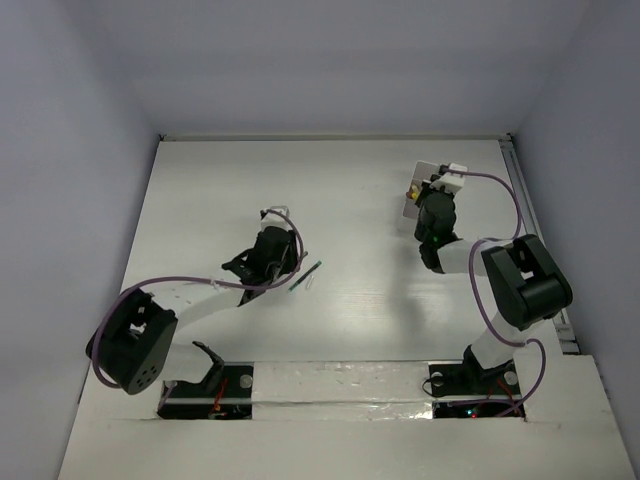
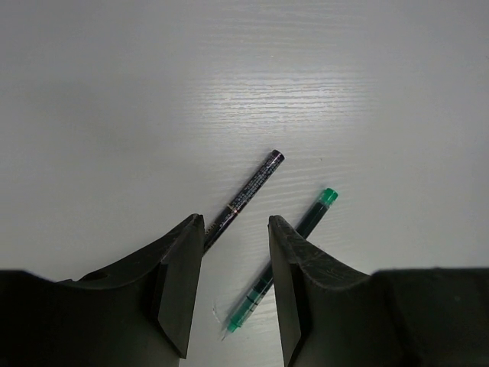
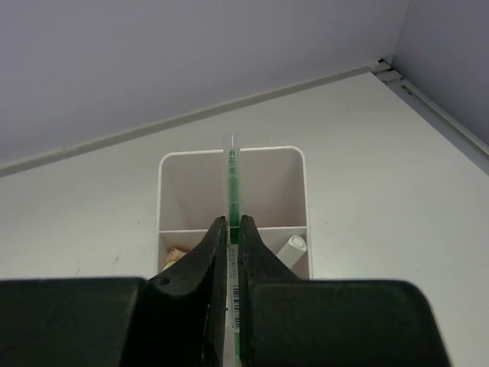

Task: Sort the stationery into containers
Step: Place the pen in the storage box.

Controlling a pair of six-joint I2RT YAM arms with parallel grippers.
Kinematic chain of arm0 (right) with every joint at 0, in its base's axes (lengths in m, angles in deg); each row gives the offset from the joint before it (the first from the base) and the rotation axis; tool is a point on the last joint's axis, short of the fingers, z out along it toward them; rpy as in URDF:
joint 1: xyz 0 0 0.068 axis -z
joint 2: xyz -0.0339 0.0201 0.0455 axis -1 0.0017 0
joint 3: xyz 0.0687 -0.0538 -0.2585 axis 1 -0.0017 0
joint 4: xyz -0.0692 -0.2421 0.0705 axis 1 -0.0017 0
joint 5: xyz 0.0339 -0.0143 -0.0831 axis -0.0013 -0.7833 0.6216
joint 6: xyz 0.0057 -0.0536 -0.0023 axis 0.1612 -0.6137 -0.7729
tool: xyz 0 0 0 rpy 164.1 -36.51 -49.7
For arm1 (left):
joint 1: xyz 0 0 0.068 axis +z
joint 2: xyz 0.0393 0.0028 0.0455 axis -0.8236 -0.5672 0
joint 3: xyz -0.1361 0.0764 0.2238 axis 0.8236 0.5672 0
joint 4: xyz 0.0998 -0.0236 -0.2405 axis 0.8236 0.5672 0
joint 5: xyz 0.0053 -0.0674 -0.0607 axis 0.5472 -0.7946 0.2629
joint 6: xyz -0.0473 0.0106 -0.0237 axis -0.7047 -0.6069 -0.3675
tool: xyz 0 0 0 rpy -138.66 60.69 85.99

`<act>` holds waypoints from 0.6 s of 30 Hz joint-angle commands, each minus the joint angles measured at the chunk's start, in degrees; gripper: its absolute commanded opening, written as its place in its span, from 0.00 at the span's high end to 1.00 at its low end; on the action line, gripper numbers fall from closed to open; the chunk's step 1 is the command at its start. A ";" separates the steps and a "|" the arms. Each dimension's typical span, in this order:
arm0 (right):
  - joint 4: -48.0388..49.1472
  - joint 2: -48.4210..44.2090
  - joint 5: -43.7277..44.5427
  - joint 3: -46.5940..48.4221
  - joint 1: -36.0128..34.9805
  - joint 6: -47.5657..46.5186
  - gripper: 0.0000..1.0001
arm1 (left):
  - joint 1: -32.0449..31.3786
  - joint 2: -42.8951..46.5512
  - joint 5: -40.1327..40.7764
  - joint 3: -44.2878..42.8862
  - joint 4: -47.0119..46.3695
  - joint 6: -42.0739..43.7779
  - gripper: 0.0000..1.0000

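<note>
My right gripper [image 3: 233, 222] is shut on a green pen with a clear cap [image 3: 231, 180] and holds it upright over the white divided box [image 3: 302, 199]. The pen's top stands over the box's far compartment. A white marker [image 3: 292, 246] and an orange piece [image 3: 177, 254] lie in the near compartments. My left gripper [image 2: 235, 223] is open and empty, low over the table. A thin dark pen [image 2: 252, 187] lies between and ahead of its fingertips. A green pen [image 2: 302, 229] lies partly under the right finger. In the top view both pens [image 1: 306, 277] lie just right of the left gripper [image 1: 278, 262].
The box [image 1: 410, 205] stands at the back right of the table, under the right gripper [image 1: 432, 198]. The enclosure's back wall [image 3: 191, 53] rises just beyond it, and a rail [image 1: 540, 240] runs along the table's right edge.
</note>
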 commanded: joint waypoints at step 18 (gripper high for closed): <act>-10.13 -5.36 2.33 3.59 -0.05 4.56 0.62 | 0.36 -8.95 -1.72 -6.36 -0.71 3.99 0.64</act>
